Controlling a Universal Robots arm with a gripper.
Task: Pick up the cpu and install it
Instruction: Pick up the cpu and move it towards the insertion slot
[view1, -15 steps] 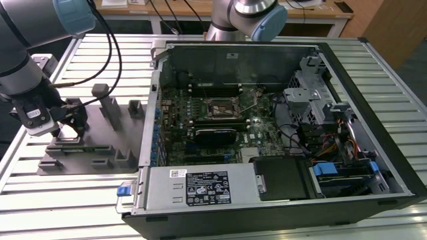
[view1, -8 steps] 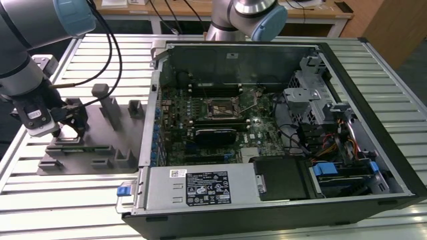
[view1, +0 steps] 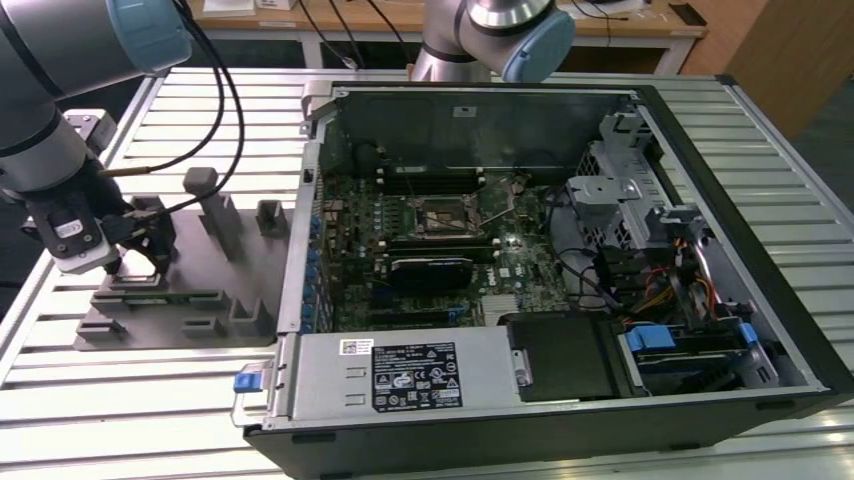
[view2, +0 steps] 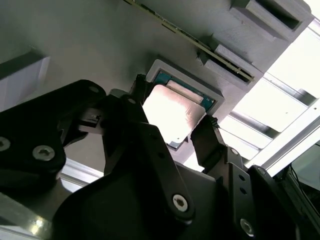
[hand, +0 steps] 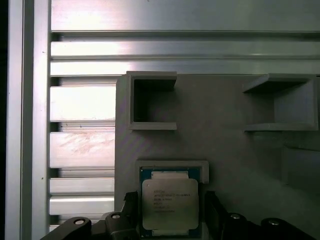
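The gripper (view1: 134, 248) hung low over a grey holder block (view1: 200, 295) at the exterior view's left, beside the open computer case (view1: 747, 330) on the slatted aluminium table (view1: 147, 425). In both wrist views the cpu (hand: 170, 202) (view2: 174, 112) lay flat, silver plate up, in a shallow framed recess of that block (hand: 225, 150). The black fingers (hand: 131, 207) were spread apart, one on each side of the chip, which sat squarely between them and just below their tips. Whether they touched its edges could not be told.
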